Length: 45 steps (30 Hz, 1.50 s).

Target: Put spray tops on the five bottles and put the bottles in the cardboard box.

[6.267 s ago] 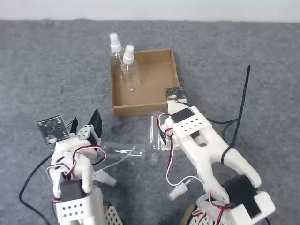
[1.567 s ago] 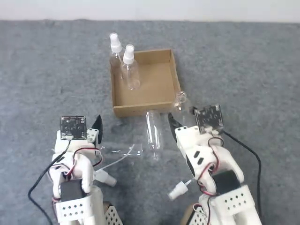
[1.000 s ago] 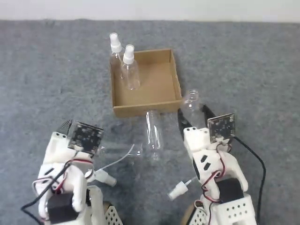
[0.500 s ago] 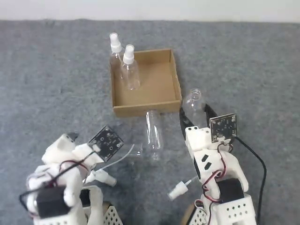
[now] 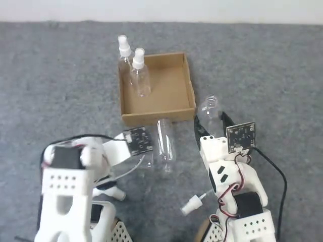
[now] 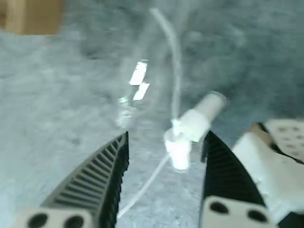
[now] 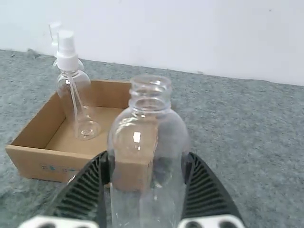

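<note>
Taking 12 o'clock as the far side of the bench (image 5: pixel 262 60) in the high view, the cardboard box (image 5: pixel 157 119) sat near the middle, with two capped bottles (image 5: pixel 141 78) upright at its 10 o'clock corner. The right arm (image 5: pixel 227 169) stood at 5 o'clock of the box. The right jaws were clamped on the body of an open bottle (image 7: pixel 148 142), held upright with its bare neck up, just outside the box's 4 o'clock corner. A lying bottle (image 5: pixel 165 143) rested at 6 o'clock of the box, close to its front wall, and another clear bottle (image 5: pixel 146 160) lay at 8 o'clock of that one, partly under the left arm (image 5: pixel 63 176).

The left jaws were apart and hung over a spray top (image 6: pixel 187 135), which lay on its side between them with its dip tube (image 6: pixel 176 66) trailing away. A second spray top (image 5: pixel 191 204) lay at 6 o'clock of the open bottle, well apart from it.

We judged the step in hand to be fetching a top for the open bottle, with three bottles yet to cap. The top was small and round, so jaws closing off-centre could pinch the thin tube instead, or roll the top aside. The long tube could catch on the clear bottle nearby when lifted. The open bottle looked slick, and pressing a top onto its neck could tip it or slide it down through the right jaws
</note>
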Motion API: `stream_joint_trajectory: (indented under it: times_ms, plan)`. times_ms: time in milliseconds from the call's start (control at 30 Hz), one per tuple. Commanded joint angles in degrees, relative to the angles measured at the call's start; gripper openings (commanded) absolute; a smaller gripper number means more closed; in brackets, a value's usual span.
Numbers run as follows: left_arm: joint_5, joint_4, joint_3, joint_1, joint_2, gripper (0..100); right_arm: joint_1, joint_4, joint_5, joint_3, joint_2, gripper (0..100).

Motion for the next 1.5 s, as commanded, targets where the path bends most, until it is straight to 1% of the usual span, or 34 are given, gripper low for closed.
stream_joint_trajectory:
  times_ms: [0,133,233,300,467,967,1067,1133,1267,1467]
  plan:
    - [-1.05,1.93,-2.86,4.57,8.53,23,1.01,-1.36,-0.18,-0.70,-1.36,0.6]
    - [-1.67,1.93,-2.86,7.21,14.24,21,1.01,-1.36,-0.18,-0.70,-1.36,0.7]
    - [-4.57,1.76,-2.33,7.12,17.49,19,1.01,-1.36,-0.18,-0.70,-1.36,0.8]
    - [-5.10,1.58,-1.27,7.12,18.99,19,1.01,-1.36,-0.18,-0.70,-1.36,0.9]
    - [-5.01,-0.44,0.57,7.12,19.60,19,1.01,-1.36,-0.18,-0.70,-1.36,0.9]
    - [-4.84,-1.23,0.84,7.12,20.22,19,1.01,-1.36,-0.18,-0.70,-1.36,0.9]
    - [-4.84,-1.49,0.57,5.98,24.18,19,1.01,-1.36,-0.18,-0.70,-1.36,0.9]
    - [-4.84,-3.08,0.57,5.01,29.01,18,1.01,-1.36,-0.18,-0.70,-1.36,0.9]
    - [-5.19,-7.65,0.84,3.25,36.66,14,1.01,-1.36,-0.18,-0.70,-1.36,0.9]
    - [-5.19,-11.87,0.84,3.34,40.00,15,1.01,-1.36,-0.18,-0.70,-1.36,0.9]
